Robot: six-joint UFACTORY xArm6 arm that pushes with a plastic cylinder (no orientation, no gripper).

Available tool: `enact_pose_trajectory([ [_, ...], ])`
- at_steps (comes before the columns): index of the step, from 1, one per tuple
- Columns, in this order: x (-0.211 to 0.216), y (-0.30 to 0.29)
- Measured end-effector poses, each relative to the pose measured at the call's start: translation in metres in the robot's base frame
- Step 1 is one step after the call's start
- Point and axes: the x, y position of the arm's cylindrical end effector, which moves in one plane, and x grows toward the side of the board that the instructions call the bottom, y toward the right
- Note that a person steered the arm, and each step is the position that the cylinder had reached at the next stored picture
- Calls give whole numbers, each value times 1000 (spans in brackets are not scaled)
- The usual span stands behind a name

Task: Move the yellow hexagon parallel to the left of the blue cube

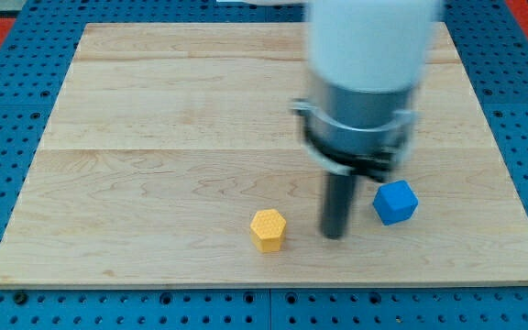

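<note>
Standing on the wooden surface [154, 137], my tip [335, 236] sits between the yellow hexagon [269, 229], just to its left in the view, and the blue cube [395, 203], up to its right. It touches neither; there is no hand on this arm.

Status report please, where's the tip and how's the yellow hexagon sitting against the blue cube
My tip down between the blocks. Yellow hexagon at view's left of it, blue cube at view's right, slightly higher. Nothing else on the board.
</note>
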Motion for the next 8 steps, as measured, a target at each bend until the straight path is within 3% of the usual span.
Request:
enact_pose_trajectory([
  [1,5,-11],
  [3,10,-98],
  [4,-23,-161],
  [5,-38,-180],
  [7,-39,-274],
  [8,-37,-163],
])
